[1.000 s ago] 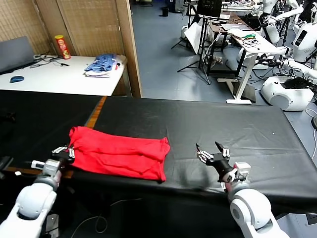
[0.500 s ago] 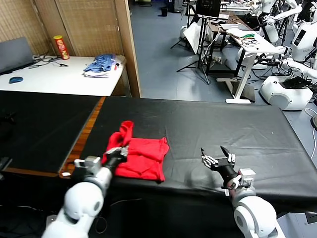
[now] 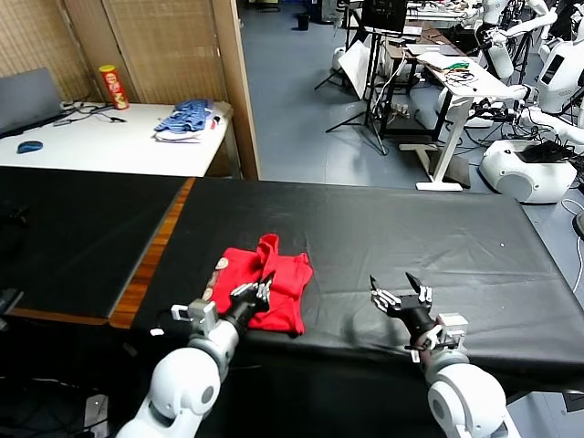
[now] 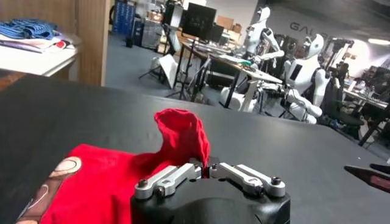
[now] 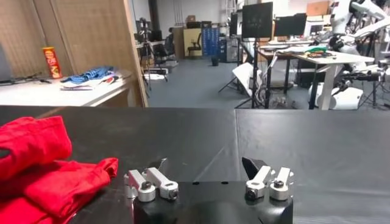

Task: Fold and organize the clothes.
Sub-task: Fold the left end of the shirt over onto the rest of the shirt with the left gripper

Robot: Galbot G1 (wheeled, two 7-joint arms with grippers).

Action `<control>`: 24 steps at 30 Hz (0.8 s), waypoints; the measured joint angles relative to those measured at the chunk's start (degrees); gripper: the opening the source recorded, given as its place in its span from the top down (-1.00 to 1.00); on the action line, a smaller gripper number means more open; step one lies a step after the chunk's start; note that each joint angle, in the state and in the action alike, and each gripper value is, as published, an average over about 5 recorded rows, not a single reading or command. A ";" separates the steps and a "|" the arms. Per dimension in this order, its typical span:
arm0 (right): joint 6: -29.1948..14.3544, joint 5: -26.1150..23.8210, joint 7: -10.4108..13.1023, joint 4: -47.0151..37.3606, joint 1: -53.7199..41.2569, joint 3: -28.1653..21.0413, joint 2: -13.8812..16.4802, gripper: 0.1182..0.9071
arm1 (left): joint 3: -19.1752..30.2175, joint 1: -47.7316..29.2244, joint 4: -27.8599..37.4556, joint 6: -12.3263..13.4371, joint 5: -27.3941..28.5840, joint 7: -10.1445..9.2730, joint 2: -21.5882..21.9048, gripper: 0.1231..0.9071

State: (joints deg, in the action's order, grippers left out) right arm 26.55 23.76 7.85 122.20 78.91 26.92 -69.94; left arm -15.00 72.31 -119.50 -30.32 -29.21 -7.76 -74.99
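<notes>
1. Left claw [image 3: 258, 290] is pinching a raised fold of the red T-shirt [image 3: 285, 285], clenched tight on the cloth.
2. Shirt is lying bunched on the black surface [image 3: 438, 242], near the front edge (print patch showing at its left end).
3. Right claw [image 3: 399, 294] is idling, fingers spread, well apart from the shirt.
4. Best handling, I judge: carrying the fold low and level across, laying edges flush, releasing only once flat.

T-shirt [image 4: 122, 176] cut off; print [image 4: 55, 182] partly hidden

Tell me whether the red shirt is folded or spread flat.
Partly folded: the shirt lies bunched, one end lifted over the rest by the shut left gripper.
</notes>
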 joint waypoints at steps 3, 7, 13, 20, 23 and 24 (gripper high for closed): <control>-0.03 -0.13 -1.38 -0.32 -0.37 -0.26 0.23 -0.72 | 0.07 0.43 0.03 0.02 1.00 0.70 -0.64 0.92; -0.36 -0.16 -3.18 -0.98 -1.18 -0.97 0.86 -0.72 | 0.23 1.05 0.14 0.15 1.02 1.62 -1.56 0.55; -0.37 0.00 -4.31 -2.71 -3.79 -3.73 1.05 -0.72 | 0.45 0.02 1.59 0.40 -4.77 0.77 -4.71 -0.22; -0.23 -1.80 -6.04 -6.13 -9.19 -12.40 0.55 -0.72 | -2.50 -1.29 0.36 3.67 0.23 2.41 -4.16 -0.71; -0.26 -4.19 -6.02 -8.78 -12.29 -16.99 -0.28 -0.72 | -5.30 -0.54 0.67 5.55 3.79 3.56 -0.62 -0.72; -0.12 -5.29 -5.82 -9.86 -13.34 -18.45 -0.62 -0.72 | -6.37 -0.15 0.90 5.96 4.48 3.74 0.59 -0.72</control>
State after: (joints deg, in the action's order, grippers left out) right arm 26.43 18.46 2.03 112.34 65.57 8.47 -70.56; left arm -21.37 72.15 -118.60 -24.36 -24.73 -4.02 -74.40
